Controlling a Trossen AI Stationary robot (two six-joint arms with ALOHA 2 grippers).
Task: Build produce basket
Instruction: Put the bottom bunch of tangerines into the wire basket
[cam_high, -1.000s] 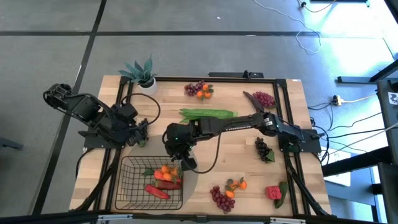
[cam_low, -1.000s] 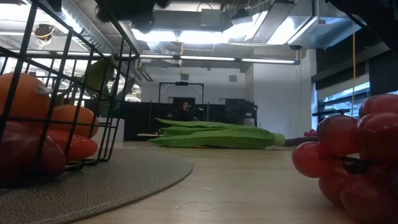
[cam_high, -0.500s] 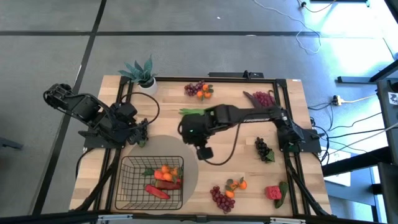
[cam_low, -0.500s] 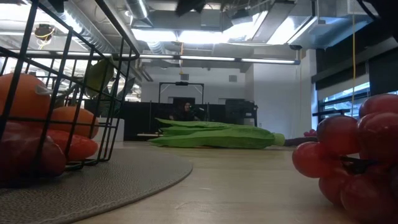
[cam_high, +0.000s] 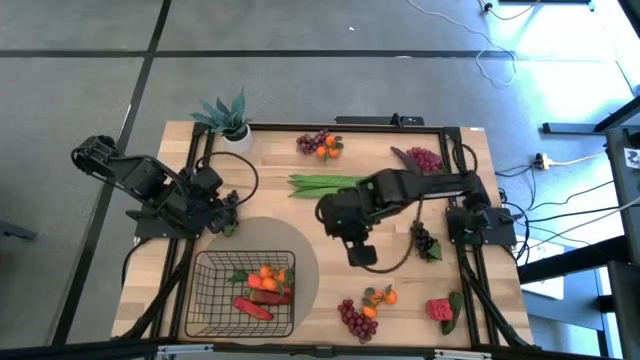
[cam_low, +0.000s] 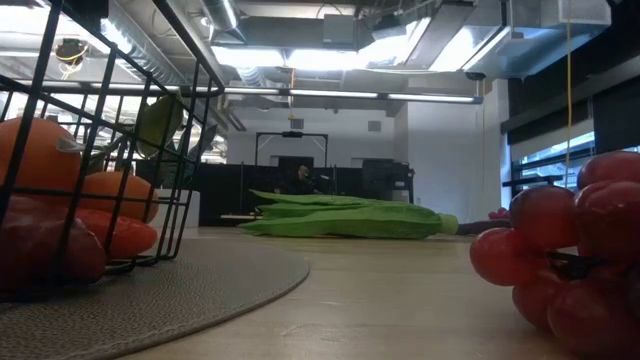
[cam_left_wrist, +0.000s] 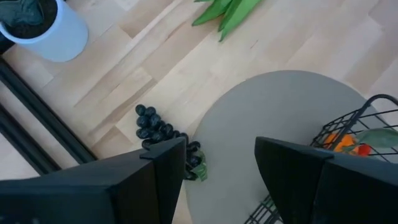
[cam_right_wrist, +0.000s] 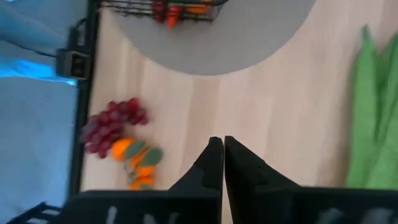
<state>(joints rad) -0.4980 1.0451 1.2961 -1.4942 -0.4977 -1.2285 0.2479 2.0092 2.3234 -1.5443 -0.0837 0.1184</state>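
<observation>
The dark wire basket (cam_high: 215, 300) stands on a grey round mat (cam_high: 300, 245) at the near left; in it lie orange tangerines (cam_high: 268, 277) and a red pepper (cam_high: 252, 307). My right gripper (cam_high: 360, 253) hangs shut and empty over bare wood to the right of the mat, its fingers closed together (cam_right_wrist: 219, 163). My left gripper (cam_high: 226, 213) is open at the mat's left edge, above a dark grape bunch (cam_left_wrist: 163, 132) that lies on the table. Green bean pods (cam_high: 325, 183) lie flat near the table's middle.
Loose on the table: purple grapes with tangerines (cam_high: 320, 145) and red grapes (cam_high: 425, 158) at the far side, dark grapes (cam_high: 425, 240) at the right, tangerines (cam_high: 380, 297), purple grapes (cam_high: 355, 320) and a strawberry (cam_high: 440, 310) at the near right. A potted plant (cam_high: 228, 118) stands far left.
My right gripper has left the basket's right edge and swung up and toward the table's right edge, holding nothing; it now hangs beyond the mat. The produce in the basket has stayed in place.
</observation>
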